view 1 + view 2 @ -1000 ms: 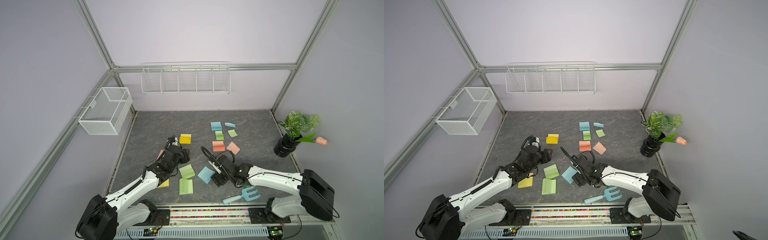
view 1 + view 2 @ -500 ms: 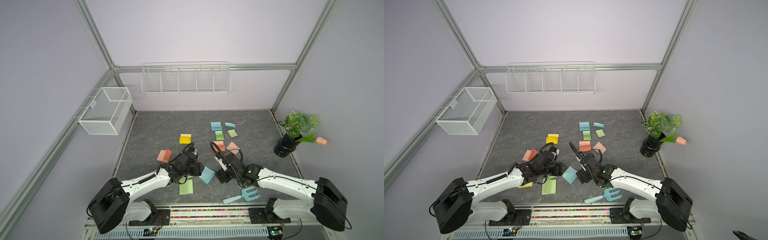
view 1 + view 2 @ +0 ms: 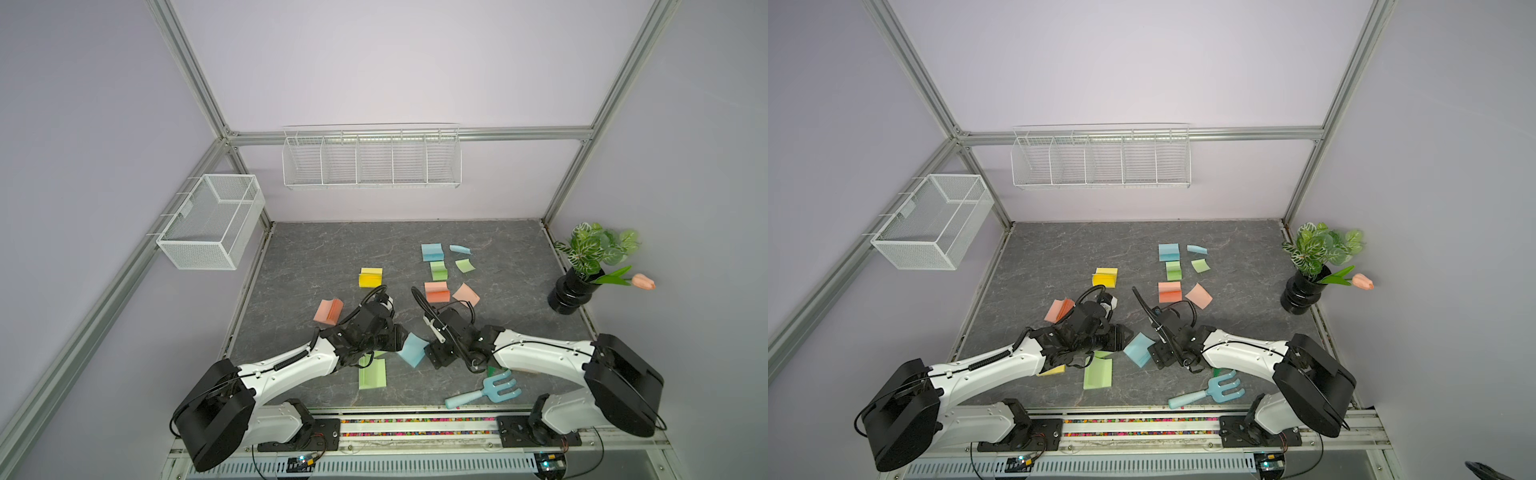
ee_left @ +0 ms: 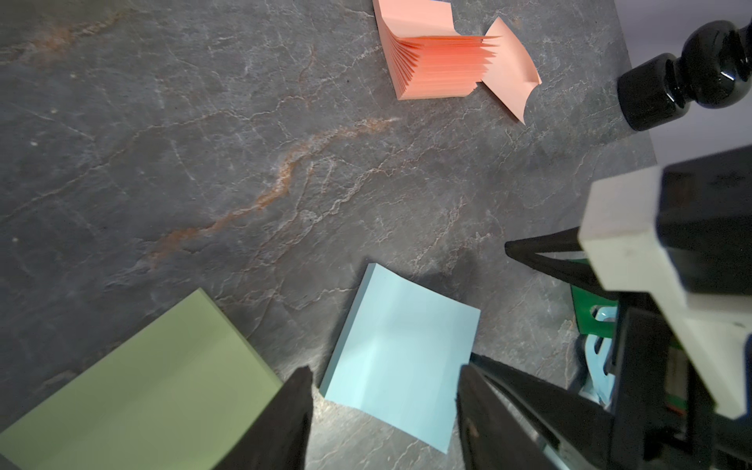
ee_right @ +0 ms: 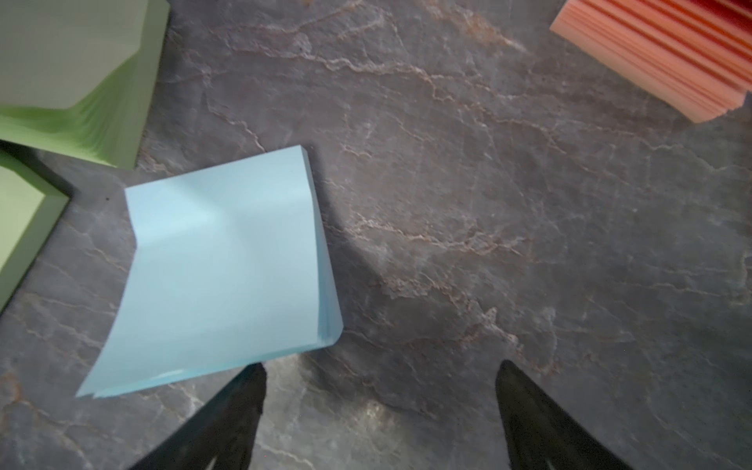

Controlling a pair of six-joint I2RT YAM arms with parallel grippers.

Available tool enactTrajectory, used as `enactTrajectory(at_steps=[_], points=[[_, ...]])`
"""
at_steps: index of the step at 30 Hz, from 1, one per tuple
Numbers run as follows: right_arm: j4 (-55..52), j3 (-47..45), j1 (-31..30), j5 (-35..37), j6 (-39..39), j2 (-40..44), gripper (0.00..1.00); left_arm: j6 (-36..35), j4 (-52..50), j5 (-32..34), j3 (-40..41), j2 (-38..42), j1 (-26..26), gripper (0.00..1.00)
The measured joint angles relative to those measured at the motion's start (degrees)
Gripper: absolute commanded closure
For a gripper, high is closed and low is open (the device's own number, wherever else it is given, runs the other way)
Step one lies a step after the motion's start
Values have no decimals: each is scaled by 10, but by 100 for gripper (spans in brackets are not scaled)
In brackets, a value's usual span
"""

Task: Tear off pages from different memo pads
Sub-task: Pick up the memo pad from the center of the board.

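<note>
A light blue memo pad (image 3: 413, 349) (image 3: 1139, 349) lies near the table's front centre, its top sheet creased. My left gripper (image 3: 401, 336) (image 4: 384, 372) is open just left of it, its fingers either side of the pad's near corner (image 4: 403, 354), not closed on it. On the pad's other side my right gripper (image 3: 432, 353) (image 5: 380, 368) is open over bare table, with the pad (image 5: 228, 264) beside one fingertip. Salmon (image 3: 328, 311), yellow (image 3: 370, 277) and green (image 3: 372, 374) memo pads lie around. Loose pages lie at the back: blue (image 3: 460, 249), green (image 3: 464, 265), salmon (image 3: 466, 294).
Blue (image 3: 432, 252), green (image 3: 438, 270) and salmon (image 3: 436, 291) pads sit in a column beside the loose pages. A blue toy fork (image 3: 484, 390) lies at the front right under my right arm. A black vase with a plant (image 3: 573, 291) stands at the right edge. Wire baskets (image 3: 212, 222) (image 3: 372, 158) hang on the walls.
My left arm has swung from beside the salmon pad at the left to the light blue pad, uncovering the salmon pad. Its jaws narrowed slightly. The right gripper shifted only a little.
</note>
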State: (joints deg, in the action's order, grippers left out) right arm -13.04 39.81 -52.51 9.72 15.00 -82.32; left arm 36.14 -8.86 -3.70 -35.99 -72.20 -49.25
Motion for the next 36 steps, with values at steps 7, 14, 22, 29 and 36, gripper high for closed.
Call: enactTrajectory(at_steps=[7, 14, 22, 29, 36], points=[[-4, 12, 0, -9, 2, 0, 11, 0, 0, 12, 0, 3, 0, 42], [-16, 23, 0, -17, 4, 0, 11, 0, 0, 15, 0, 3, 0, 42], [-35, 24, 0, -23, 15, 24, 11, 0, 0, 24, 2, 8, 0, 42], [-35, 24, 0, -23, 17, 28, 11, 1, 0, 24, 2, 14, 0, 42], [-35, 24, 0, -18, 17, 8, 11, 2, 0, 24, 3, 21, 0, 42]])
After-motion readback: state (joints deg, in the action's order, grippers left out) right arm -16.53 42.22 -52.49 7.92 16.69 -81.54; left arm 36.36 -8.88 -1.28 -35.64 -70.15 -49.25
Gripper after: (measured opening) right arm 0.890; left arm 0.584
